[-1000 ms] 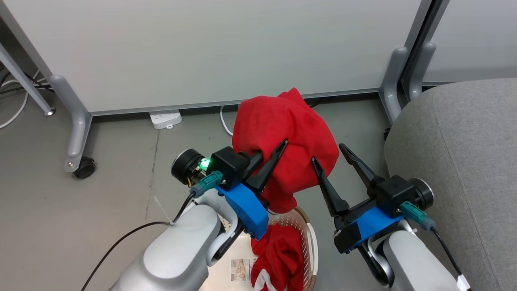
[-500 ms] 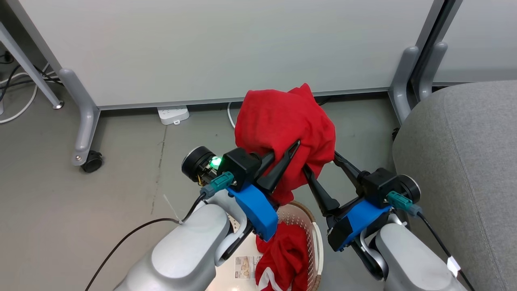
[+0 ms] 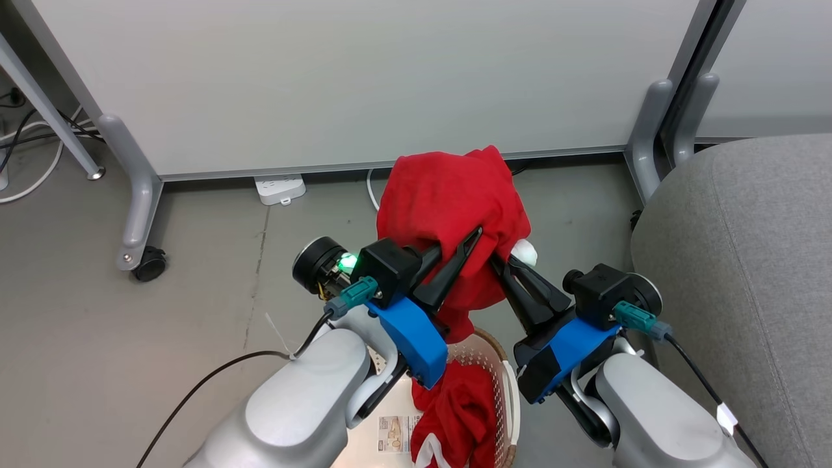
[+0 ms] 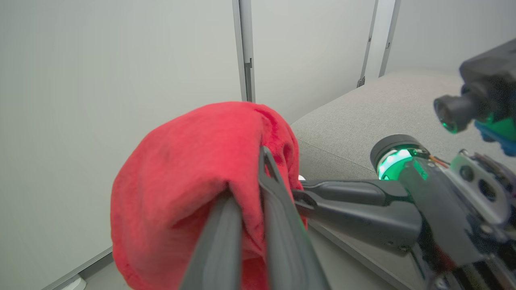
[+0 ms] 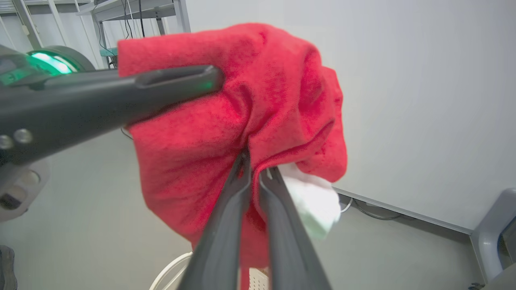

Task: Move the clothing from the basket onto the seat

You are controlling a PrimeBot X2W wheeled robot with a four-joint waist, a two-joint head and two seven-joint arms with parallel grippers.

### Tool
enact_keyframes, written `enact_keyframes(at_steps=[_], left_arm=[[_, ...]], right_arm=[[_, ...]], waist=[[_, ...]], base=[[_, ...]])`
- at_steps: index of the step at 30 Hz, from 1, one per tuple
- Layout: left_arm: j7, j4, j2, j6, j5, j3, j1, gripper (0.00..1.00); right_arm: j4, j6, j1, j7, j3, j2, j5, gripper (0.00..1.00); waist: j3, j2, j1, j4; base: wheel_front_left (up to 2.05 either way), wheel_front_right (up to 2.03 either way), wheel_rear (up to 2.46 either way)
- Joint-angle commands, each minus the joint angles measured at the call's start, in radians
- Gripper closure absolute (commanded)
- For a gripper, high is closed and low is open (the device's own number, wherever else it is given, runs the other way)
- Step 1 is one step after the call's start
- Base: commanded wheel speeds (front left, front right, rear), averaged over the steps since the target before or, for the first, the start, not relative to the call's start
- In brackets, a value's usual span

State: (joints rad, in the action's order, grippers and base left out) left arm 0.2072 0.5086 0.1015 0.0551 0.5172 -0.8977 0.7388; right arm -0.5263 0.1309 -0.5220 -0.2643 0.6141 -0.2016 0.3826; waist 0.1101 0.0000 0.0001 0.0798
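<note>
A red garment of the clothing point(image 3: 448, 201) hangs bunched above the basket point(image 3: 504, 383), held from both sides. My left gripper point(image 3: 471, 237) is shut on its left fold, with fabric squeezed between the fingers point(image 4: 248, 177). My right gripper point(image 3: 499, 263) is shut on its right side point(image 5: 256, 161), where a white part point(image 5: 312, 197) pokes out. More red clothing with white trim point(image 3: 455, 409) lies in the basket beneath. The grey seat point(image 3: 747, 260) stands to the right, apart from the held garment.
White partition panels point(image 3: 357, 78) on grey feet point(image 3: 133, 195) with a caster stand just behind. A power strip point(image 3: 279, 188) and cables lie at their base. Grey floor spreads to the left.
My right gripper has swung left to the garment and shut on its right side. The left gripper has kept its hold. The head camera has shifted a little.
</note>
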Motion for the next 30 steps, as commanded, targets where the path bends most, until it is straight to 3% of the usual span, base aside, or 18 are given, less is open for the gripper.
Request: enact_keyframes(at_steps=[1,30], left_arm=[[0.008,0.002,0.002,-0.003,0.006,-0.001,0.005,1.0],[0.014,0.014,0.016,-0.01,0.023,-0.015,0.015,1.0]], right_arm=[[0.006,0.0,-0.01,0.0,0.006,-0.004,0.006,1.0],[0.019,0.0,0.009,0.0,0.004,-0.014,0.019,1.0]], waist=[[-0.001,0.0,-0.0001,-0.001],[-0.003,0.0,-0.0001,-0.014]], base=[[0.0,0.0,0.0],[0.0,0.0,0.0]])
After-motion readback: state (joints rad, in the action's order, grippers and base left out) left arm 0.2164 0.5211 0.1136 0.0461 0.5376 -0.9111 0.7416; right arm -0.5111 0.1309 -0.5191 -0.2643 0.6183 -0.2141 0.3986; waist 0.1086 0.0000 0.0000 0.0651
